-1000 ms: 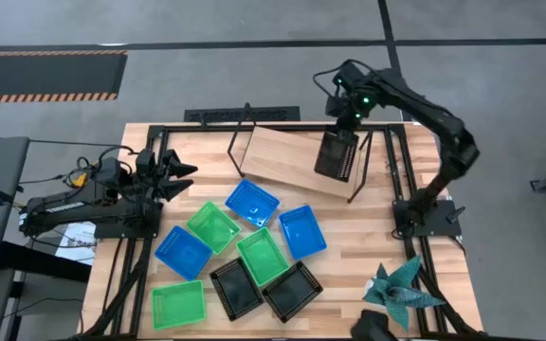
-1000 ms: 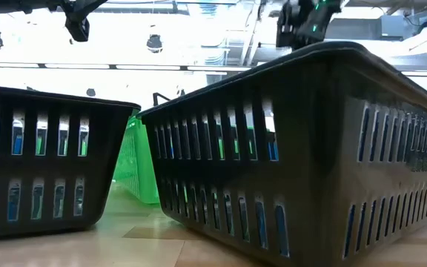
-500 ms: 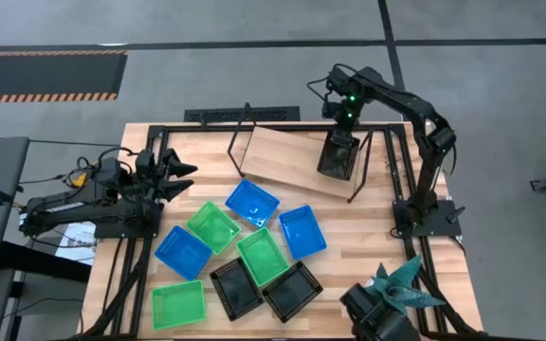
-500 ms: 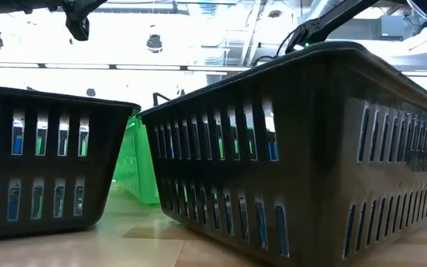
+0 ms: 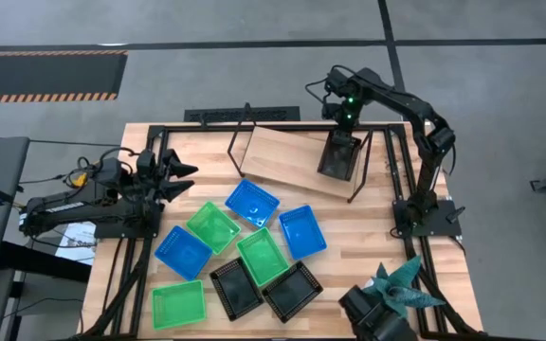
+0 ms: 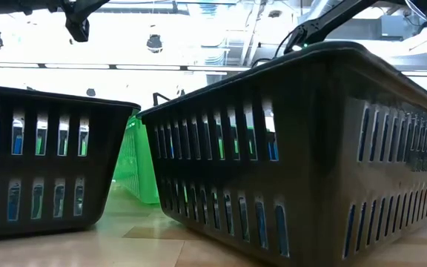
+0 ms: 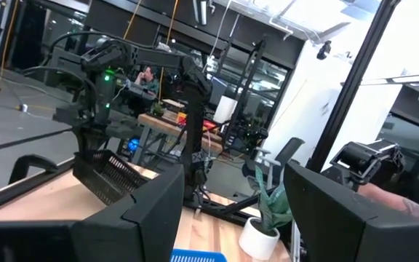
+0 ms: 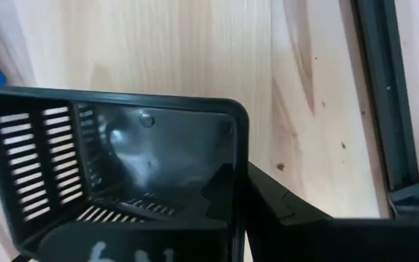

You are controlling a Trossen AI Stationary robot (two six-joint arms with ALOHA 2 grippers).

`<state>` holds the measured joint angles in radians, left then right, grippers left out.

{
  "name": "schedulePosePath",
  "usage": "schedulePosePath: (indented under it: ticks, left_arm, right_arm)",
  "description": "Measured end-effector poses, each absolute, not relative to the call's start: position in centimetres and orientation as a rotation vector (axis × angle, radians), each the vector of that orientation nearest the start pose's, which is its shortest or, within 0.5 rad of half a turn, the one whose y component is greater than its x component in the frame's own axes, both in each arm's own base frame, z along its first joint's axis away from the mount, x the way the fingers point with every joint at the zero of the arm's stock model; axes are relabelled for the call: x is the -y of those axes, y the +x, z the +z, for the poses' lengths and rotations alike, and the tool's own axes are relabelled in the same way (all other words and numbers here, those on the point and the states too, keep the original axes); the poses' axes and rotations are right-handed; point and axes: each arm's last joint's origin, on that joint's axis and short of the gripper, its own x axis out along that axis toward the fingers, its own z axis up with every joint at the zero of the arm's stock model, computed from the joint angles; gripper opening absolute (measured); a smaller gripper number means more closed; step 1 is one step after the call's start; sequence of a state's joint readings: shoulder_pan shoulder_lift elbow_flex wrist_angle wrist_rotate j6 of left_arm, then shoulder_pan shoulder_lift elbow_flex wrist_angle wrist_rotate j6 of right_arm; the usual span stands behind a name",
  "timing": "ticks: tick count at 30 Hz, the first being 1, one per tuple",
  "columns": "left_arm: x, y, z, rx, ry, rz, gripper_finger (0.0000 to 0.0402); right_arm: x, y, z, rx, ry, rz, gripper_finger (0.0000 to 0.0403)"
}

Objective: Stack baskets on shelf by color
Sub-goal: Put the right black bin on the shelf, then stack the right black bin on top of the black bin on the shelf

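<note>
My right hand (image 5: 341, 133) grips 1 black plastic mesh basket (image 5: 337, 157) over the light wooden shelf (image 5: 287, 161), upper right of the frame; releasing it near that edge risks tipping it off.

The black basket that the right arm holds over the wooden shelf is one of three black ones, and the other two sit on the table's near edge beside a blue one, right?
Nearly. The black basket is at the shelf in the right gripper, and two more black baskets sit near the table's front edge, but the high view shows their closest neighbour is a green basket, not a blue one.
</note>
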<state>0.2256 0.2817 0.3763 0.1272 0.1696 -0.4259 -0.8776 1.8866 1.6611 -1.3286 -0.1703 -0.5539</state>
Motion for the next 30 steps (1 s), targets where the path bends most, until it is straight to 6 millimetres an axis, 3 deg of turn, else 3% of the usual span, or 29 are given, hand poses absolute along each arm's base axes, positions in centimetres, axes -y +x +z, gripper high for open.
schedulePosePath:
  ticks: [30]
  left_arm:
    - [-1.7,9.7,28.0,0.217,-0.385,0.008,0.0227]
  right_arm:
    - [25.9,23.9,26.4,-1.497,0.379,-0.242,0.0175]
